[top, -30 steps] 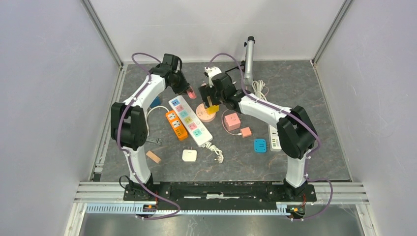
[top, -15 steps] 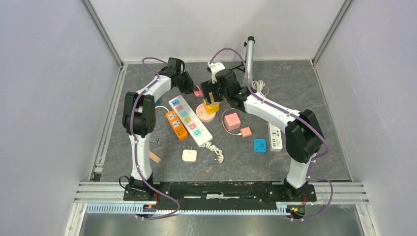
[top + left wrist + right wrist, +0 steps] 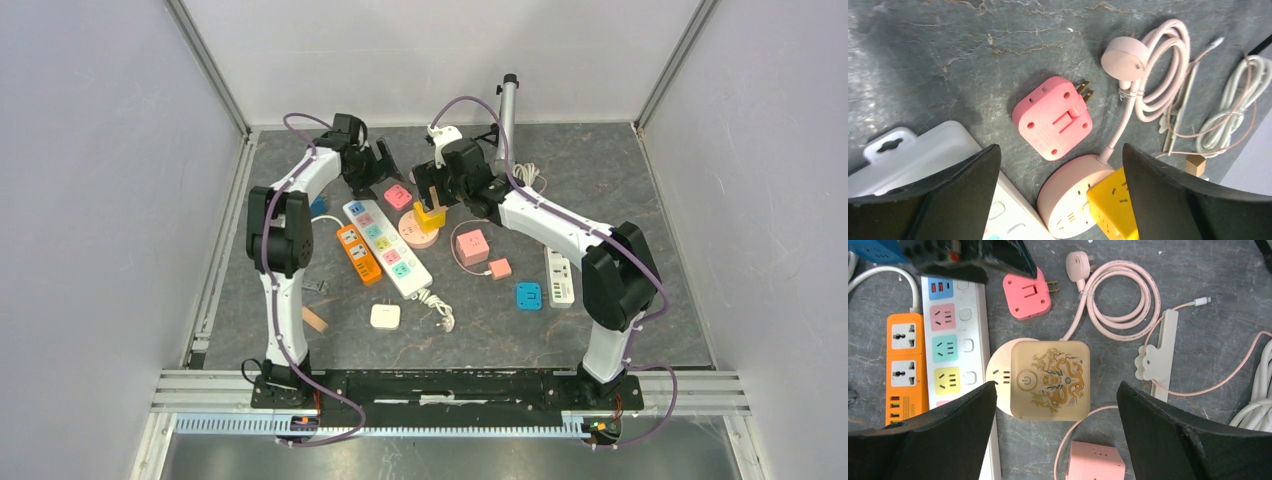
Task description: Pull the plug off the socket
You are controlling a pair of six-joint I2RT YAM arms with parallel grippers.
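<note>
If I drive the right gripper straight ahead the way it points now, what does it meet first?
Most likely the top face of the yellow dragon-printed cube plug, seated on the round pink socket and centred in the open right gripper. The remaining gap is unclear.

Your gripper (image 3: 1058,150) hangs with its fingers (image 3: 943,195) spread wide. Between them a pink adapter (image 3: 1053,124) lies flat on the table (image 3: 948,60), touching neither, prongs toward the upper right. Just below it a yellow cube (image 3: 1110,210) sits on the round socket (image 3: 1065,202). A coiled pink cable (image 3: 1153,75) lies beyond, and a white strip (image 3: 933,150) at left.
</note>
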